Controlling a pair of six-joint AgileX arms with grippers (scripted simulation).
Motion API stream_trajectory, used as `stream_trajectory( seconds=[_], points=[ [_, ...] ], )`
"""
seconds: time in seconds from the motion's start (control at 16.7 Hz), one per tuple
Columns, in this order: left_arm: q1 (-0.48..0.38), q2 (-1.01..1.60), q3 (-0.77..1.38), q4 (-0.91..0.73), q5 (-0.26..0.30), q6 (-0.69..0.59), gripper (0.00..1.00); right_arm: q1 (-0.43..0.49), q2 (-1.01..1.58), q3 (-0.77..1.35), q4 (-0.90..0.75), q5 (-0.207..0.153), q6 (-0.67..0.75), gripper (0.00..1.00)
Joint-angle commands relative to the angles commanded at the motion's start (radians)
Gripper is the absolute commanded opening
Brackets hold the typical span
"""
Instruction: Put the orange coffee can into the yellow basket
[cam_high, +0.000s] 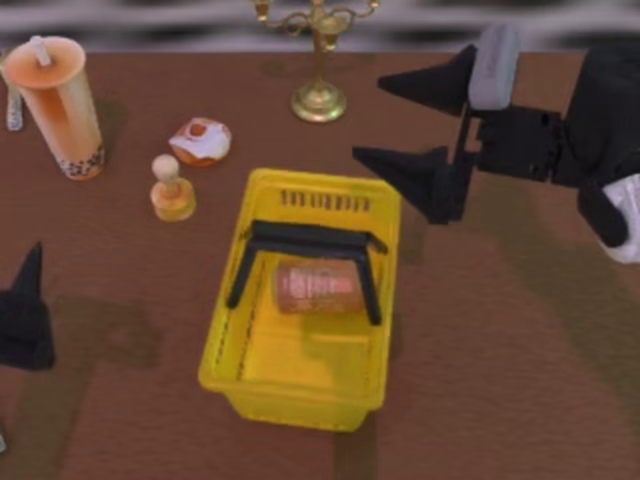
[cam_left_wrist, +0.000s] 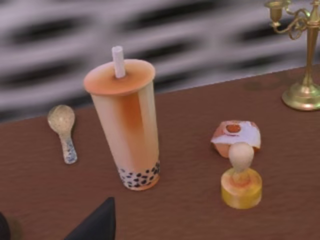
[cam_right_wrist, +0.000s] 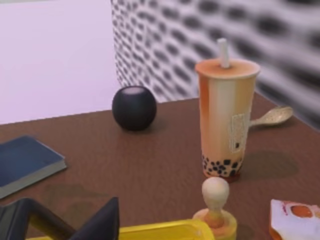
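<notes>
At the table's left edge the left gripper (cam_high: 25, 300) sits low and parked; only one dark fingertip shows, so whether it is open or closed cannot be told. Behind it stand the tall orange-and-cream cup (cam_high: 55, 105) with its straw, a spoon (cam_left_wrist: 63, 130) just beside the cup, a small orange bottle (cam_high: 172, 190) with a beige knob, and a wrapped snack (cam_high: 200, 140).

In the middle, the yellow basket (cam_high: 225, 340) rests on the brown table (cam_high: 500, 380) with its black handle (cam_high: 305, 240) folded across the opening. The orange coffee can (cam_high: 318, 287) lies on its side on the basket floor, partly under the handle. A brass candlestick (cam_high: 319, 60) stands behind the basket.

To the right, the right gripper (cam_high: 425, 125) hovers above the table beside the basket's far right corner, its two fingers spread wide and holding nothing.

The placing step looks complete: the can is inside and free of the claw. The next move seems to call only for the right arm to pull away clear of the basket rim and the candlestick.
</notes>
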Motion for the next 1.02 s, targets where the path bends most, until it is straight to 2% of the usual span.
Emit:
stream_trajectory(
  seconds=[0.24,0.78,1.02],
  points=[
    [-0.104,0.303,0.274,-0.199,0.011,0.147,1.00,-0.049,-0.331,-0.194,-0.181,0.158,-0.006,1.00],
    [-0.371,1.113,1.002,-0.733,0.007,0.548,1.00,-0.178,-1.215,-0.655,-0.645,0.594,-0.009,1.00],
    [-0.471,1.432,1.285,-0.938,-0.005,0.702,1.00,-0.231,-1.582,-0.812,-0.814,0.762,-0.006,1.00]
  ],
)
